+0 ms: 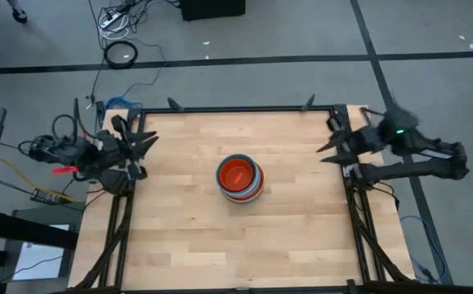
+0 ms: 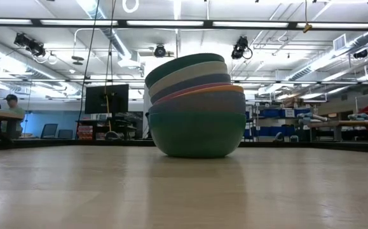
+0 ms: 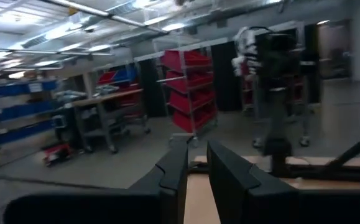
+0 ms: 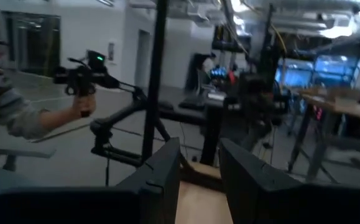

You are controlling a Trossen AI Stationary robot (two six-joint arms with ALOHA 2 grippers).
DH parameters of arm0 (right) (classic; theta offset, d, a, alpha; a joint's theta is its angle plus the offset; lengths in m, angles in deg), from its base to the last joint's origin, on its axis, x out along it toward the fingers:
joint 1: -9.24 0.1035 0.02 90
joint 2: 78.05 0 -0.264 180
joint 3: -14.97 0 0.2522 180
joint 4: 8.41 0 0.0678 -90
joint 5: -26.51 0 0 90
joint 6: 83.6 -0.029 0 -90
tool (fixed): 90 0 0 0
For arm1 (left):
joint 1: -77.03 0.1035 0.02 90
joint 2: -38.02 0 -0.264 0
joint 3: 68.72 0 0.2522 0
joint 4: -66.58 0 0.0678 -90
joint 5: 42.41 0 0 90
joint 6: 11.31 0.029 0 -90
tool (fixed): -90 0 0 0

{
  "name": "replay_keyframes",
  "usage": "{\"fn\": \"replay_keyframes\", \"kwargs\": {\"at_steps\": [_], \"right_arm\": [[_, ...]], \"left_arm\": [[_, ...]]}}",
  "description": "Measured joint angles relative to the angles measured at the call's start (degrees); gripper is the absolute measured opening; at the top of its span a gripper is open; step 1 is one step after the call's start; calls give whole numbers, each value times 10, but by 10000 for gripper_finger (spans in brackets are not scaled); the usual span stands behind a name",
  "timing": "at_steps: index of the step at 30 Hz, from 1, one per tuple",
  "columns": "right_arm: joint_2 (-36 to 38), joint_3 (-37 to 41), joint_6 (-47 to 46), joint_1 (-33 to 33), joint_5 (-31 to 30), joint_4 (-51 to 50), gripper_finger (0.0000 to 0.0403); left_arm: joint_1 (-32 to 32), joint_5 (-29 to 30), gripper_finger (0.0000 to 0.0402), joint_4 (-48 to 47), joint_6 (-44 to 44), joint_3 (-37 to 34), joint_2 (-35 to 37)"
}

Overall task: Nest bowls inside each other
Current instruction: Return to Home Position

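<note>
desk (image 1: 179, 229): wooden top is carrying one stack at its middle.
bowls (image 1: 240, 178): nesting together, teal lowest, orange-red showing inside on top.
left pincer (image 1: 144, 149): hovering at left edge, narrowly parted.
right pincer (image 1: 326, 149): hovering at right edge, spread.

My left gripper (image 3: 196, 177) holds its two dark fingers (image 3: 172, 182) a narrow gap apart, with the pale wood of the table (image 3: 319, 184) showing between them. Beyond the table stand red bin shelves (image 3: 189, 87) and a dark post (image 3: 273, 106).
</note>
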State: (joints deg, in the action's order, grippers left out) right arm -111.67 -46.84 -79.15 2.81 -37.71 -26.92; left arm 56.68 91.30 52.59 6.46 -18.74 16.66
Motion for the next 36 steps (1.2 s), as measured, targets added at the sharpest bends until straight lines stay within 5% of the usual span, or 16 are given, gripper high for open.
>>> {"fn": "replay_keyframes", "kwargs": {"at_steps": [13,17,28,36], "right_arm": [[-72,85,-50,-112,76,169,100],[-93,85,-47,-129,106,174,99],[-74,195,-57,-131,114,235,100],[53,326,-117,-132,91,338,99]], "left_arm": [[173,-5,70,20,-27,-89,4],[210,-68,70,32,-54,-115,9],[184,-208,70,4,-143,-173,78],[131,-202,70,-34,-168,-208,200]]}}
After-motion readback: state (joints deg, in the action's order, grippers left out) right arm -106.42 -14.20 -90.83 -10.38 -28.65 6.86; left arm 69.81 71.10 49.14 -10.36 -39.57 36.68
